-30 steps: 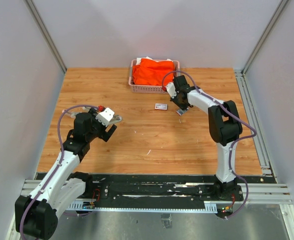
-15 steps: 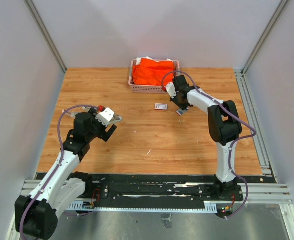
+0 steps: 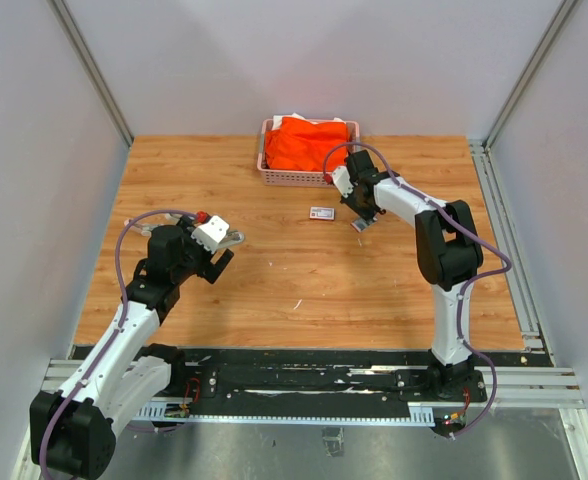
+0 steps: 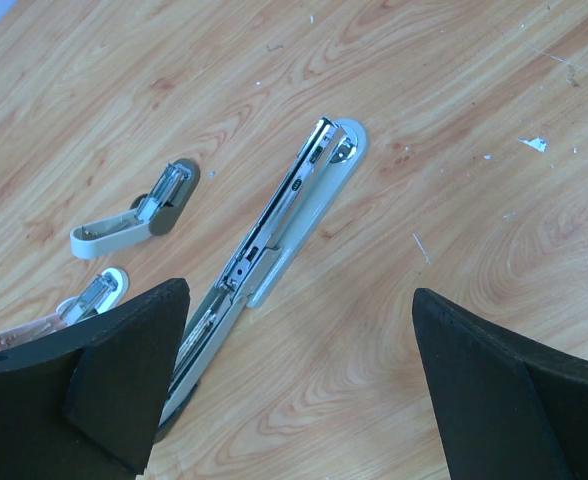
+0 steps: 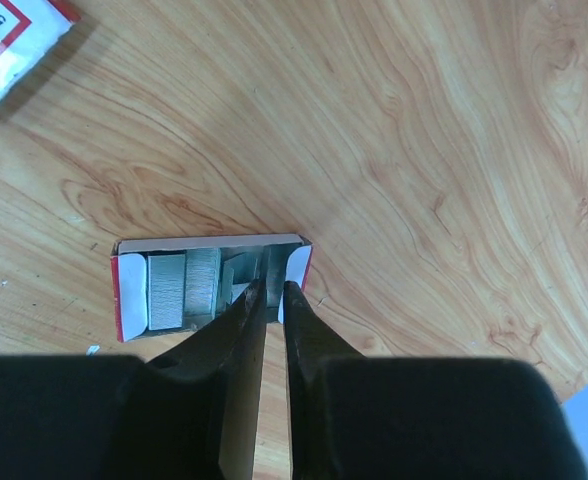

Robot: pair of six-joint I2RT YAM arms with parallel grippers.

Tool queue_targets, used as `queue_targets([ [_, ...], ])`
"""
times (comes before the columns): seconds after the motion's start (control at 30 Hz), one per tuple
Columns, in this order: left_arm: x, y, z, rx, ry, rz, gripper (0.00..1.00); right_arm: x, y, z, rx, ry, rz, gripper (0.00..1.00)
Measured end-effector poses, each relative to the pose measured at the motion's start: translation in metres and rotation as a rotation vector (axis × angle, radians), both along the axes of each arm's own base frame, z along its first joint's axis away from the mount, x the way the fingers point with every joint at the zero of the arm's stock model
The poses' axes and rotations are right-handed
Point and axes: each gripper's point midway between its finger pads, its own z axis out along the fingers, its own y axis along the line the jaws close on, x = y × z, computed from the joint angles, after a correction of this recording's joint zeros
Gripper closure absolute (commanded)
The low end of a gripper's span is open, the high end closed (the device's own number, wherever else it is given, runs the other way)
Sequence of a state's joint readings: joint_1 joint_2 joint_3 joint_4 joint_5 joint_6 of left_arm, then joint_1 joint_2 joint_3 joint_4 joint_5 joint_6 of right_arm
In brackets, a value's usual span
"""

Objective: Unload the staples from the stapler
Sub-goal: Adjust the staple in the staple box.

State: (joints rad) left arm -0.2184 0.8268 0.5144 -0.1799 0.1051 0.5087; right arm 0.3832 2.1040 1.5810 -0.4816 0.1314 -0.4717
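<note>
No change in 1 s: R gripper (image 5: 271,292) nearly closed in small red-edged cardboard tray (image 5: 129,292) of silvery staple strips (image 5: 169,290), grip unclear; L gripper (image 4: 299,375) wide apart. Unloading's paused.

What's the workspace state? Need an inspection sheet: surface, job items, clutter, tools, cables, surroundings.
Surface: wooden table, with small pale flecks scattered on it.
Job's things: stapler lying swung open and flat; staples in strips inside an open tray.
Clutter: two smaller staplers; white box with red label; pink basket holding orange cloth.
Grippers: left tool wide open above the stapler; right tool nearly closed at the tray, unclear whether it pinches anything.
Cables: a purple cable runs along each arm.
Surroundings: grey walls on three sides.
</note>
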Motion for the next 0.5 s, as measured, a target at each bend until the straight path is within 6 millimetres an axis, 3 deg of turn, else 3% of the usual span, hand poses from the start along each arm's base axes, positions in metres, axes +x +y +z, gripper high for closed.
queue_targets([
  [0.5, 0.0002, 0.0000, -0.0018, 0.002, 0.006, 0.000, 0.02, -0.0055, 0.0091, -0.0008, 0.048, 0.028, 0.027, 0.86],
])
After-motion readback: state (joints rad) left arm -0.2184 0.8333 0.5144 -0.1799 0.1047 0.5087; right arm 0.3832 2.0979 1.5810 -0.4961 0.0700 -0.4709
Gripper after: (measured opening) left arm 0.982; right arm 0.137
